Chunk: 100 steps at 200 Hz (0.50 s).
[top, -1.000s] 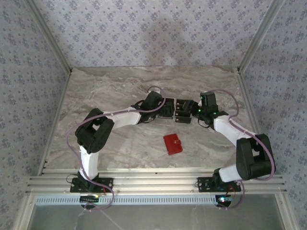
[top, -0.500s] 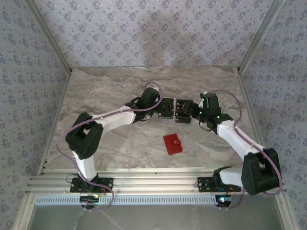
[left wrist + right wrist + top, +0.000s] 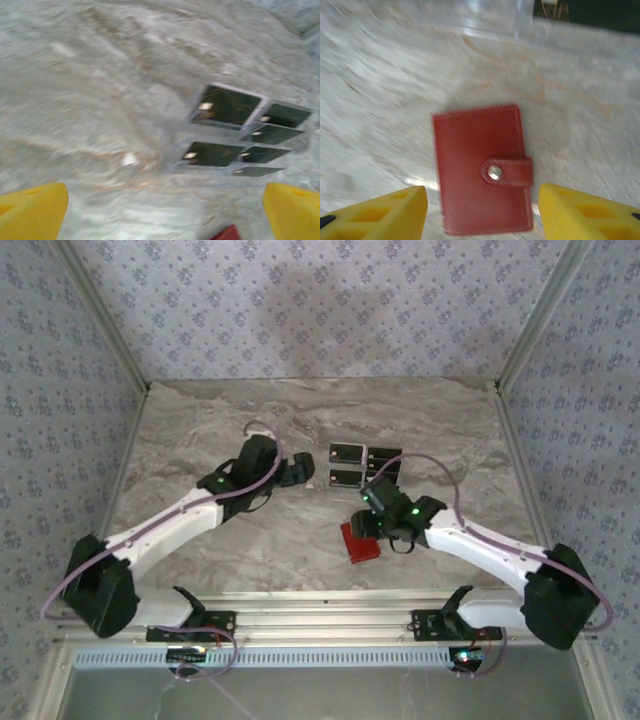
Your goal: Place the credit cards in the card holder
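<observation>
Starting at the edges: the counter is boxed in by patterned walls on the far, left and right sides, with a metal rail along the near edge. The holder lies flat and snapped shut, a little in from the rail and about mid-width. Bare marble runs wide to the holder's left and right, with a narrower bare strip between holder and rail. The cards sit just beyond the holder on its far side. They form a tight grid, dark faces up, edges touching or overlapping. Behind them, bare counter goes on to the far wall.

The right pincer hangs over the holder's top half with its jaws apart. One yellow finger is on each side of the holder, and the snap tab lies between them. It grips nothing. The pads are still above the leather, not touching it.

The left pincer is beyond the holder and to its left, near the grid's left edge but apart from it. Its jaws are spread wide over bare marble, with nothing held or touched.
</observation>
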Available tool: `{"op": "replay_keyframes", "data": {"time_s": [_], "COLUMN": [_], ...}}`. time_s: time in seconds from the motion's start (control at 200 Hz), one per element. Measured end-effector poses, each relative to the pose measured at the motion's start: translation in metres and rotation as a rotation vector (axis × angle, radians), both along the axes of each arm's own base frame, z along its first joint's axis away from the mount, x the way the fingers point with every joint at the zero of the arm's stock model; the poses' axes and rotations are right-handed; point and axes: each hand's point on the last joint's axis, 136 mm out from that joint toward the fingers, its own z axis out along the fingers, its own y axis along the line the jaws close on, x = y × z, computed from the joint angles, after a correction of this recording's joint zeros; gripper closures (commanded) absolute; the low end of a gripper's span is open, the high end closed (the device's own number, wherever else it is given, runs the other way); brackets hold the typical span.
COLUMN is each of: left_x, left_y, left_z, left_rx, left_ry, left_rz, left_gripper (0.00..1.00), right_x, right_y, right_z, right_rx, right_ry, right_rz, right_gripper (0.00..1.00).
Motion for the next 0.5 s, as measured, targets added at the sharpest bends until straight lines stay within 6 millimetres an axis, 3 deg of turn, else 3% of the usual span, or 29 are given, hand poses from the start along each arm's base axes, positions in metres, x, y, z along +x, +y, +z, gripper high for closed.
{"op": "replay_keyframes", "data": {"time_s": [0.085,0.2,0.5], "left_x": [-0.016,-0.035,-0.045], "left_y": [0.032,0.058,0.068], "left_z": [-0.019,-0.041,-0.05], "left_rx": [0.034,0.056,0.059], "left_ry": [0.047,0.098,0.125], "left_rz": [0.062,0.109,0.128], "left_gripper": [0.0,0.0,0.0], "right_x": [-0.007,-0.007,-0.001], "right_y": [-0.003,-0.002,0.007], "right_z": [-0.017,-0.028,-0.033], "right_rx": [-0.112,-0.217,-0.272], "right_ry": [0.039,0.054,0.05], "right_rz": [0.021,0.042,0.066], "right_gripper": [0.42,0.44,0.46]}}
